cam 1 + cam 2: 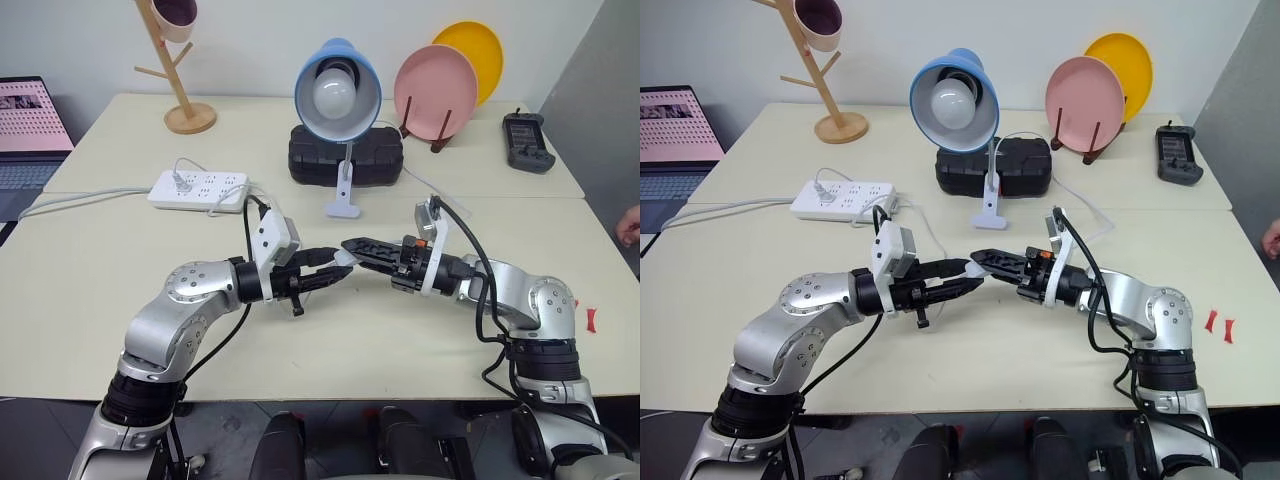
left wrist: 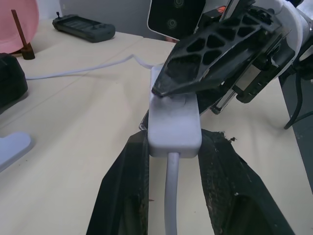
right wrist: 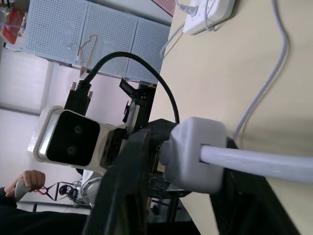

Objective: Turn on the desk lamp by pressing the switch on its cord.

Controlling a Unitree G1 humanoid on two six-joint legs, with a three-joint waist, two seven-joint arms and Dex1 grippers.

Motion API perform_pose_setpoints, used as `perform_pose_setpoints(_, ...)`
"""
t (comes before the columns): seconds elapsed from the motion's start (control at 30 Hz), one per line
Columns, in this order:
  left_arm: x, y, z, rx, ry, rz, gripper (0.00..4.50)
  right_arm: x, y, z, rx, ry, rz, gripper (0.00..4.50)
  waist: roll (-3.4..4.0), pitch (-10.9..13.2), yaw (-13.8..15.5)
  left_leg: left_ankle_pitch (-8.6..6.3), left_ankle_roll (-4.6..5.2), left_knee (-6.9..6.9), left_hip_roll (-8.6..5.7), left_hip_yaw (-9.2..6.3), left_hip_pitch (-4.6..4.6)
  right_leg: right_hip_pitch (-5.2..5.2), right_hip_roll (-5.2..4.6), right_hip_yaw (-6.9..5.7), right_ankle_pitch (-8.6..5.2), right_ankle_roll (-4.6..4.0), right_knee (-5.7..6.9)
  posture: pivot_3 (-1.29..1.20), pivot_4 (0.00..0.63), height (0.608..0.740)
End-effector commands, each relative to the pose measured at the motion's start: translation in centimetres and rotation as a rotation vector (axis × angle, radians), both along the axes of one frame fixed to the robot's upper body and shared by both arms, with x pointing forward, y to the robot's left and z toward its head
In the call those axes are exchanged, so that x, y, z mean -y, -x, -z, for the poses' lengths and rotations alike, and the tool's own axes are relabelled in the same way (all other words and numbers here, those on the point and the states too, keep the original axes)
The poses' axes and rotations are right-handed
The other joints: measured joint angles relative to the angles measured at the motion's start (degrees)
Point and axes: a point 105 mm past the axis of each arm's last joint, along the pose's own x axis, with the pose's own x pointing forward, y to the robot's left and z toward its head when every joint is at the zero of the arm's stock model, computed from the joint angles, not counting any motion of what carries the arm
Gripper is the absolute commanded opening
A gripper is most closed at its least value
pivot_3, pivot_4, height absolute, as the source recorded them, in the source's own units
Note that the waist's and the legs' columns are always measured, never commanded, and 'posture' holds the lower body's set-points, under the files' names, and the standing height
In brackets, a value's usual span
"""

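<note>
Above the tabletop's point(image 1: 120, 350) middle, the left claw point(image 1: 335, 268) is clamped on the switch point(image 2: 173, 122); the right claw point(image 1: 352, 246) closes on its button, fingertips still apart.

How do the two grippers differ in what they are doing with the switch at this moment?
The left gripper clamps the switch between its two fingers, one on each long side; the right gripper is closing its parted fingers and sets its tip on the switch's top face. The left gripper points to the robot's right, the right gripper back toward it. Both hang level above the table, tips meeting.
</note>
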Motion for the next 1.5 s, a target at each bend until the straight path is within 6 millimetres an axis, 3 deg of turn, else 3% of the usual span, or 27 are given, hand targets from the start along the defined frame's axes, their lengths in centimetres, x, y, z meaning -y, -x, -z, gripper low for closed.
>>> perform_pose_setpoints(0.03,-0.3,-0.2,-0.7,0.018,0.007,-0.007,1.09,0.1,0.9,-1.5,0.066,-0.04,-0.034,0.62,0.0,0.0,0.0,0.0,0.0,0.0,0.0,0.0,0.0,0.0,0.0,-0.01,0.0,0.0,0.0,0.0,0.15,0.74)
perform_pose_setpoints(0.63,-0.4,-0.4,-0.6,0.018,-0.007,-0.015,1.09,0.3,1.3,-1.6,0.122,0.082,-0.039,0.62,0.0,0.0,0.0,0.0,0.0,-0.02,0.0,0.0,-0.02,-0.03,0.0,0.01,-0.01,0.01,-0.03,0.0,0.15,0.74)
perform_pose_setpoints(0.7,-0.4,-0.4,-0.6,0.019,-0.008,-0.014,1.09,0.4,1.1,-1.7,0.119,0.065,-0.029,1.32,0.0,0.0,0.0,0.0,0.0,-0.02,0.0,0.0,-0.02,-0.03,0.0,0.0,-0.01,0.01,-0.03,0.0,0.15,0.74)
perform_pose_setpoints(0.77,-0.4,-0.4,-0.6,0.019,-0.008,-0.012,1.09,0.4,1.1,-2.0,0.122,0.038,-0.027,1.5,0.0,0.0,0.0,0.0,0.0,-0.02,0.0,0.0,-0.02,-0.03,0.0,0.01,-0.01,0.01,-0.04,0.0,0.15,0.74)
perform_pose_setpoints(0.87,-0.4,-0.4,-0.6,0.018,-0.01,-0.011,1.09,0.6,1.1,-2.3,0.13,0.016,-0.028,2.32,0.01,0.0,0.0,0.0,0.0,-0.04,0.0,0.0,-0.02,-0.04,0.0,0.0,-0.02,0.02,-0.03,0.0,0.15,0.74)
perform_pose_setpoints(1.1,-0.6,-0.6,-0.7,0.028,-0.014,-0.014,1.09,1.4,0.6,-2.3,0.107,-0.039,0.001,3.79,0.0,0.0,0.0,0.0,0.0,-0.04,0.0,0.0,-0.04,-0.04,0.0,0.0,-0.02,0.01,-0.06,0.0,0.15,0.74)
perform_pose_setpoints(1.5,-0.5,-0.5,-0.8,0.033,-0.013,-0.01,1.09,0.3,1.1,-1.3,0.081,0.026,-0.032,3.79,0.02,0.0,0.0,0.0,0.0,-0.11,0.0,0.01,-0.04,-0.08,0.0,0.01,-0.02,0.01,-0.07,0.0,0.15,0.74)
